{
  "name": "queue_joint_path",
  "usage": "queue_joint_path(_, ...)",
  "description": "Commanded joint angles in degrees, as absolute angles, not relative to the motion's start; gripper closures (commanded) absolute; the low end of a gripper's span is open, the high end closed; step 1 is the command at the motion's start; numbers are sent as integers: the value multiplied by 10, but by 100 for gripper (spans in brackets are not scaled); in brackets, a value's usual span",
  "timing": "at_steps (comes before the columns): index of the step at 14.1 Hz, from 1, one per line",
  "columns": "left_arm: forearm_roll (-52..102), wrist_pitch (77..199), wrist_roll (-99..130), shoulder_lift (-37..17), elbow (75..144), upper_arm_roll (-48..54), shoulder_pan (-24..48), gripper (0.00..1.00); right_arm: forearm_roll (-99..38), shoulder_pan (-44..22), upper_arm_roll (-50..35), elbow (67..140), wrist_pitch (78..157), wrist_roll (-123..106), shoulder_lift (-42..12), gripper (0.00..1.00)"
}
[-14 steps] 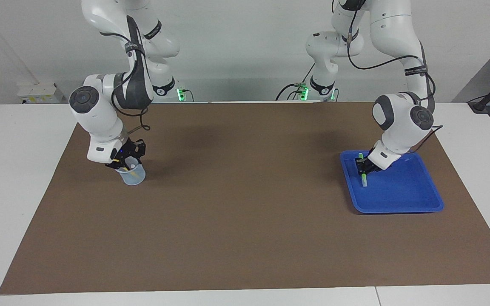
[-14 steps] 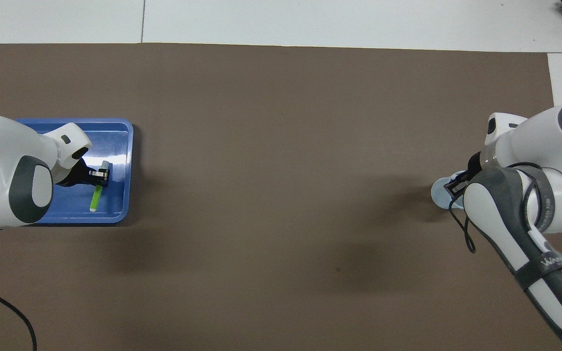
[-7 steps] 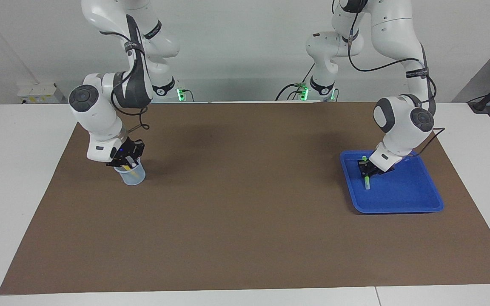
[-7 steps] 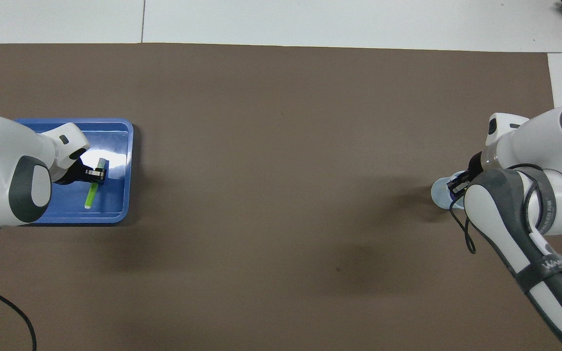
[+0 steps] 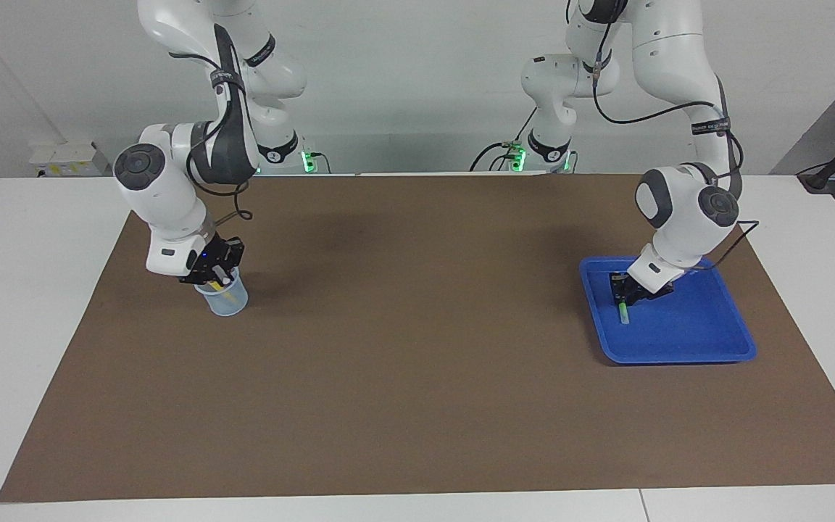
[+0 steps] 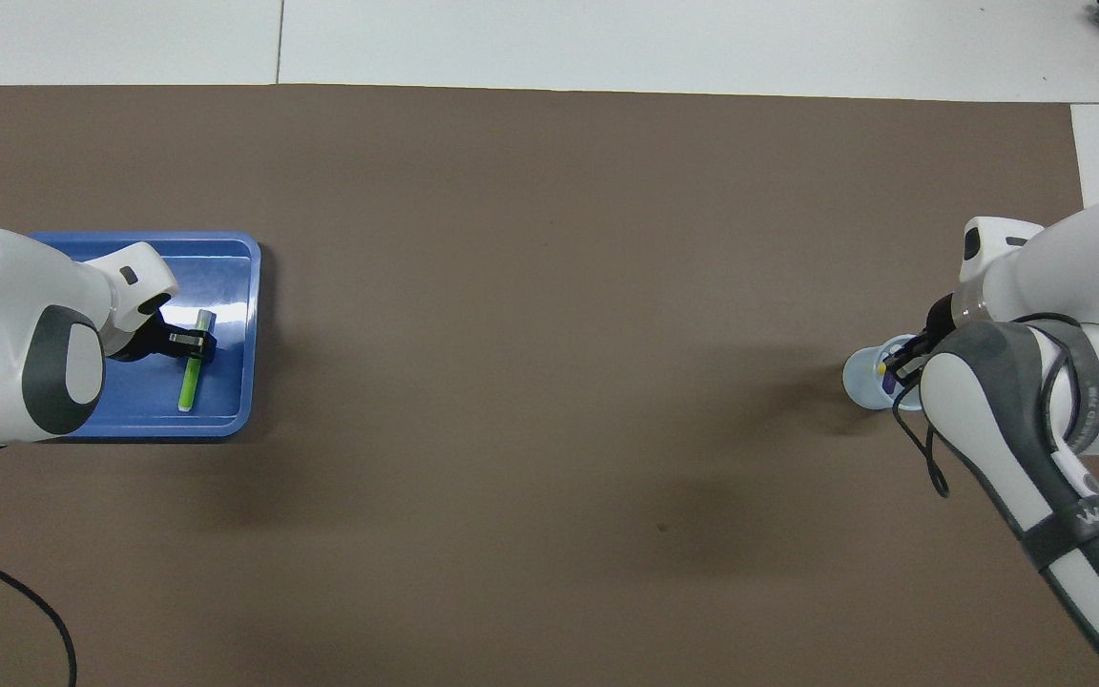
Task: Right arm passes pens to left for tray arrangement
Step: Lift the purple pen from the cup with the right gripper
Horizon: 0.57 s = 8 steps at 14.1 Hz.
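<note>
Facing view, from the right arm's end of the table toward the left arm's end. A brown mat (image 5: 417, 341) covers most of the white table (image 5: 26, 290).

At the right arm's end, a small pale-blue translucent cup (image 5: 226, 299) stands on the mat. The right gripper (image 5: 216, 276), marked by a blue-violet light, is lowered to the cup's mouth. Its fingers are closed. A yellow pen (image 5: 220, 288) leans inside the cup, directly under the gripper; whether the fingers have hold of it, or of another pen, cannot be told. In the overhead view a purple pen (image 6: 889, 385) shows in the cup beside the yellow one, at the gripper's tip.

The middle of the mat separates the 2 arms, which stand well apart.

At the left arm's end, a bright blue tray (image 5: 707, 348) lies on the mat. The left gripper (image 5: 623, 291) is low inside the tray, over the part nearer the robots. A green pen (image 6: 193, 369) lies in the tray, along the rim that faces the middle of the table, its length running nearer-to-farther from the robots. The gripper straddles the pen's upper part. How far its fingers stand apart, and whether they grip the pen, cannot be told.
</note>
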<state>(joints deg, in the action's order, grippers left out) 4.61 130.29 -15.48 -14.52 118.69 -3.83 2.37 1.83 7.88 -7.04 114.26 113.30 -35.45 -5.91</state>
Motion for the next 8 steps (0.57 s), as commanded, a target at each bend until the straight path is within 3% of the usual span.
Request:
queue_joint_path(1,74,1304,-154,-155,1172,-34,17,49,42,87,-77,1115,1074,-367,-51,100)
queue_joint_path(4,97,1293,-127,-156,1158,-34,17,41,43,80,-79,1061,1007,-367,-52,100)
queue_joint_path(8,97,1195,-123,-177,1074,-35,17,36,35,75,-84,986,940,-367,-41,100)
